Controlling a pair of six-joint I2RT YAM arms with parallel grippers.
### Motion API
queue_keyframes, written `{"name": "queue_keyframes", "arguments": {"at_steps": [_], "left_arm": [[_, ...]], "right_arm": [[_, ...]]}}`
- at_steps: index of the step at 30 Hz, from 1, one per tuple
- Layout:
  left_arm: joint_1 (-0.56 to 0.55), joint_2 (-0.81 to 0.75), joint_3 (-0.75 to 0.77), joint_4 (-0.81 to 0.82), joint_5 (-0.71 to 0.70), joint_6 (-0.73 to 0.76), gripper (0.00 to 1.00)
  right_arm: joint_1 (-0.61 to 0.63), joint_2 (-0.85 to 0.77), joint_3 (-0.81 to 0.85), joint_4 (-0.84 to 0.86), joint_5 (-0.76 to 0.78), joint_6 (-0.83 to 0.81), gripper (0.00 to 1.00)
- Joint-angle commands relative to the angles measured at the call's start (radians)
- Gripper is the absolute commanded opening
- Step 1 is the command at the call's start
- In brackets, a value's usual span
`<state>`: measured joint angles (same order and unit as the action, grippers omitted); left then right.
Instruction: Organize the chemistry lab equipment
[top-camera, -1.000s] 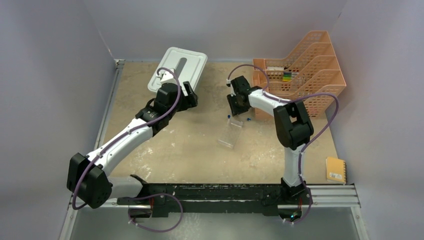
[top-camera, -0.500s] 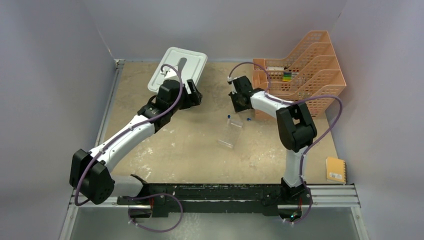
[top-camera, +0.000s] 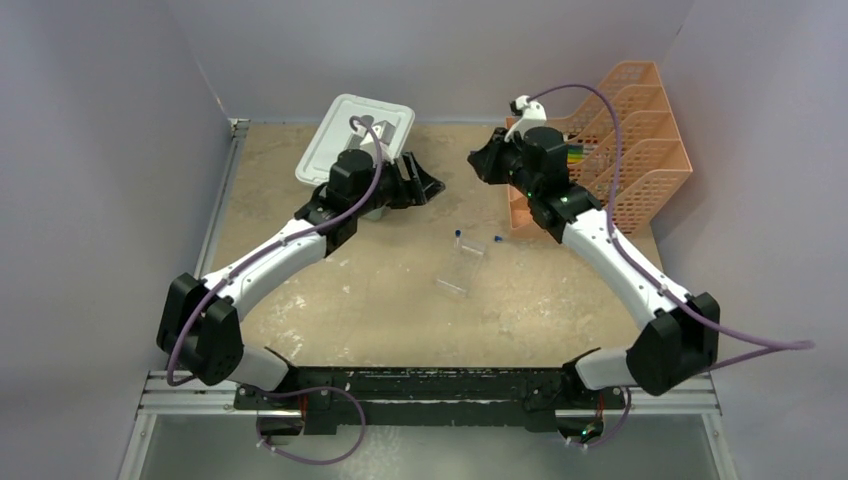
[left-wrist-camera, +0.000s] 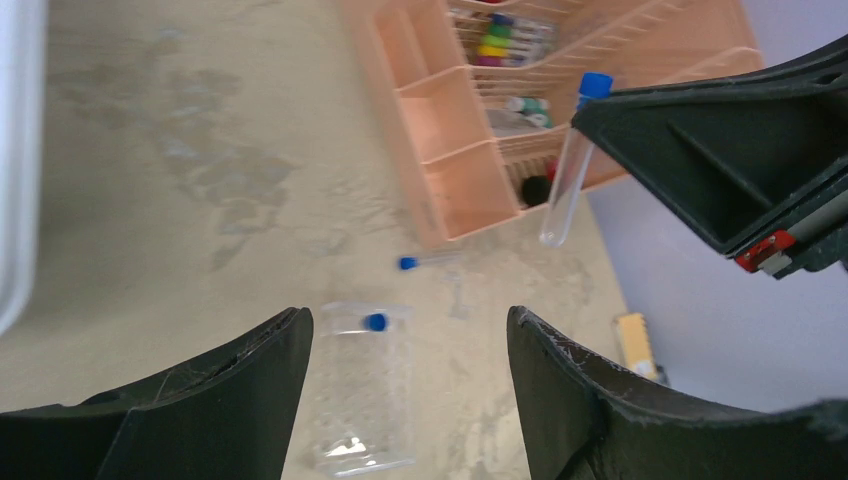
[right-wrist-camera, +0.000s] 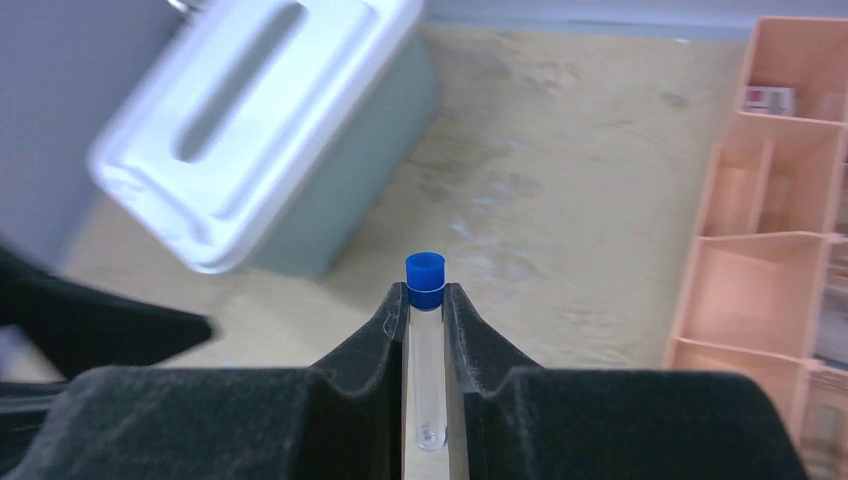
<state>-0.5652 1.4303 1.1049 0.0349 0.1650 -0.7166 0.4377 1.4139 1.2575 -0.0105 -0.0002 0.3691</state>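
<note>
- Holding a blue-capped tube tight, the right pincer hangs in the air beside the orange tray.
- Left pincer is spread wide and holds nothing.
- Clear rack lies on the desk, a loose tube near it.
- Next, I think: pass the held tube over to the left pincer.
</note>
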Motion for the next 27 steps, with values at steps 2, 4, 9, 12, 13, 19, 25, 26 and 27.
{"name": "queue_keyframes", "arguments": {"at_steps": [2,4,9,12,13,19,25,26,27], "left_arm": [[-0.036,0.040,0.042,0.335,0.205,-0.130,0.68],[-0.044,0.045,0.028,0.405,0.223,-0.159,0.67],[-0.067,0.050,0.004,0.422,0.223,-0.158,0.61],[-0.077,0.053,0.004,0.369,0.206,-0.130,0.56],[-0.078,0.052,0.005,0.353,0.200,-0.120,0.55],[-0.092,0.040,-0.004,0.274,0.169,-0.058,0.57],[-0.096,0.045,-0.010,0.261,0.203,-0.017,0.33],[-0.096,0.044,-0.009,0.256,0.213,0.002,0.29],[-0.096,0.041,-0.009,0.248,0.217,0.023,0.26]], "right_arm": [[-0.002,-0.099,-0.113,0.129,-0.145,0.291,0.10],[-0.002,-0.122,-0.147,0.171,-0.177,0.349,0.10],[-0.002,-0.157,-0.193,0.205,-0.214,0.428,0.11],[-0.002,-0.174,-0.208,0.213,-0.221,0.454,0.11],[-0.001,-0.179,-0.213,0.219,-0.222,0.458,0.11],[-0.002,-0.193,-0.210,0.217,-0.228,0.466,0.12],[-0.003,-0.196,-0.206,0.216,-0.247,0.471,0.12],[-0.003,-0.196,-0.205,0.222,-0.259,0.471,0.13],[-0.004,-0.197,-0.205,0.229,-0.271,0.472,0.14]]}}
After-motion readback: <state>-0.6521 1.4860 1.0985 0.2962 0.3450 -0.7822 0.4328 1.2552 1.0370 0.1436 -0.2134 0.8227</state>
